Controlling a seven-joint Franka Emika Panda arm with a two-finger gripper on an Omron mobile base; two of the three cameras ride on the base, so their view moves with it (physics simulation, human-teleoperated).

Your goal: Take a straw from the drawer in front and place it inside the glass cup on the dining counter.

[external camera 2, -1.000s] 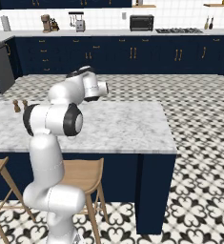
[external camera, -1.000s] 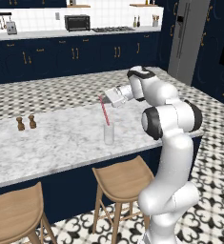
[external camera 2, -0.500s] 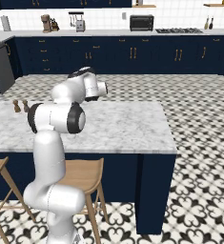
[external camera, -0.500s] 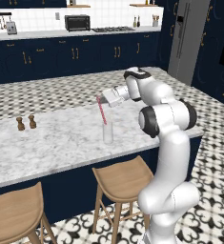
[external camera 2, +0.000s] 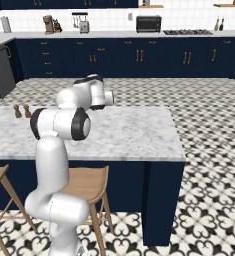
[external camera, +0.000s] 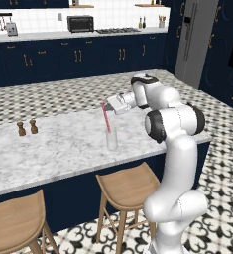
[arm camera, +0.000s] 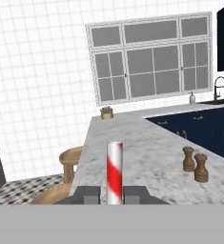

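On the dining counter (external camera: 53, 149) stands the glass cup (external camera: 111, 140), clear and upright. The pink-red straw (external camera: 106, 118), held in my gripper, has only its lower tip inside it and leans a little to the left. My gripper (external camera: 107, 105) reaches in level from the right, at the straw's upper end. In the hand view the straw (arm camera: 114, 171) looks striped red and white and rises between the two fingertips (arm camera: 87, 194). The gripper (arm camera: 112, 194) is closed on the straw. The drawer is out of view.
Two brown shakers (external camera: 27, 127) stand further left on the marble, and appear as shakers (external camera 2: 21, 110) in the right base view. Wooden stools (external camera: 128, 186) sit under the counter's near edge. Navy cabinets and a tiled back wall run behind.
The straw's lower tip stays in the glass cup throughout. My hand has sunk very slightly beside the straw's top; the straw has sunk with it, further into the cup.
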